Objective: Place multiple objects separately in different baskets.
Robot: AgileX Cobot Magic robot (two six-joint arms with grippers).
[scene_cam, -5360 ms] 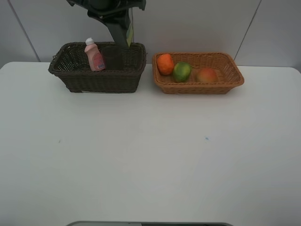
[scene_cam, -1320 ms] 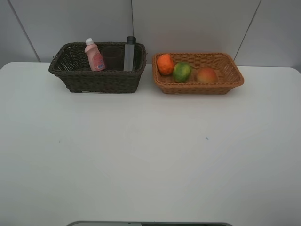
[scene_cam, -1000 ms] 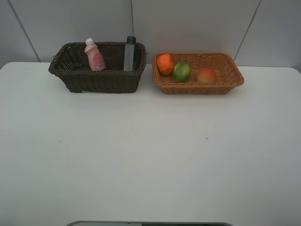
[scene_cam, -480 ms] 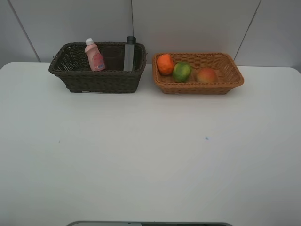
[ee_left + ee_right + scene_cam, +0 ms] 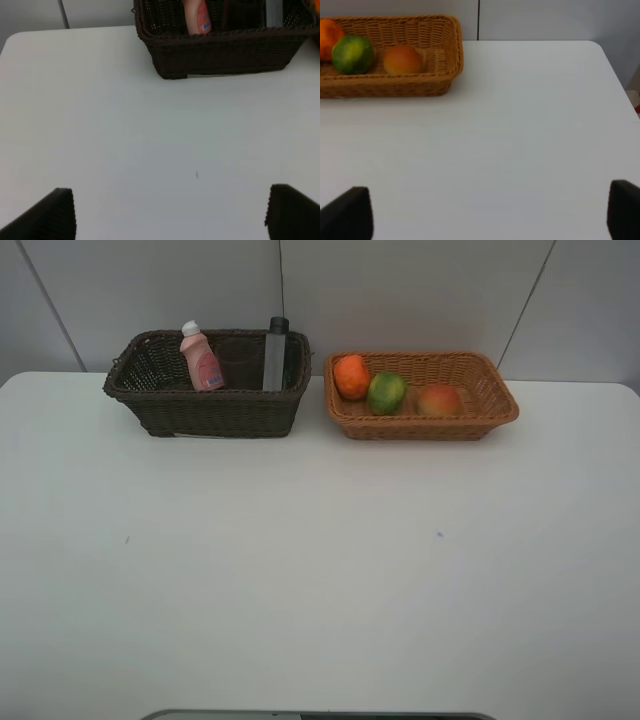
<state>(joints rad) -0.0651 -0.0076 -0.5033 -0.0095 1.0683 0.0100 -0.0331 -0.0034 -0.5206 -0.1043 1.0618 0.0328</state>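
Dark basket [image 5: 205,405] at 11 o'clock holds pink bottle [image 5: 201,360]; tan basket [image 5: 420,422] at 1 holds orange [image 5: 351,376]. Both grippers' jaws wide, empty.

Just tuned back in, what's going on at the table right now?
Nothing is being handled. The dark wicker basket holds the pink bottle and a grey tumbler, both standing. The tan basket holds the orange, green fruit and peach. The left hand and right hand are open, empty, over bare table.
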